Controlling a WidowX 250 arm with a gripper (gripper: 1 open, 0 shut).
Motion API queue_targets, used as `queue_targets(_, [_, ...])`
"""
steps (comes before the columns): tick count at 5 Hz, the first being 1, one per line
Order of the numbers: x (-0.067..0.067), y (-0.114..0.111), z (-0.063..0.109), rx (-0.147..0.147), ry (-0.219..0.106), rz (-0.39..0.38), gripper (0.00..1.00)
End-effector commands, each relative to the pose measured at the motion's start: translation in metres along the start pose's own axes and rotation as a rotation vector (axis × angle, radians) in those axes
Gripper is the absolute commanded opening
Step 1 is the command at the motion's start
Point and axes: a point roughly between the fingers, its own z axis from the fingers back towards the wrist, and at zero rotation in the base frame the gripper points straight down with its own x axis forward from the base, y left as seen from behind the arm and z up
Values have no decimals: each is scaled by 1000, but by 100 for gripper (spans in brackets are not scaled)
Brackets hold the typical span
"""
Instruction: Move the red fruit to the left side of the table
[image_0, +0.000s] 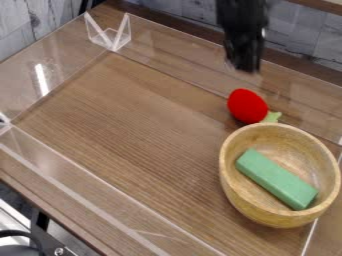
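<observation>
Camera view: the claw (245, 62) hangs above the far right part of the table (134, 120), pointing almost straight down; it is blurred, but its fingers appear drawn together with nothing between them, so it is read as clenched and empty. The red fruit (246, 104) rests on the table surface, apart from the claw and directly below it in the picture, that is, nearer the camera and lower than the fingertips. The fruit lies just beside the far rim of the round wooden bowl (281, 176), with its pale green leafy top turned toward the bowl's rim; whether leaf and rim touch cannot be determined. A green block (277, 178) lies inside the bowl and is not part of the task. The fruit is rounded, with its axis running from the red body to the leafy end, roughly toward the right and toward the camera. Judgement: the fruit is not held and sits on the right side, so the transfer to the left side is not yet done. The controlling relation is vertical: the claw stands over the fruit, so a renewed grasp calls for spreading the fingers and descending, with care for the bowl rim close by.
</observation>
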Motion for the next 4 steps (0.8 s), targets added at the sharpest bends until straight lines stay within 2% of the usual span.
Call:
queue_targets(1, [-13,-5,7,-53,-6,-14,100])
queue_targets(2, [-8,0,-8,-35,-14,7,100])
queue_targets(4, [1,10,-27,-31,-68,60,100])
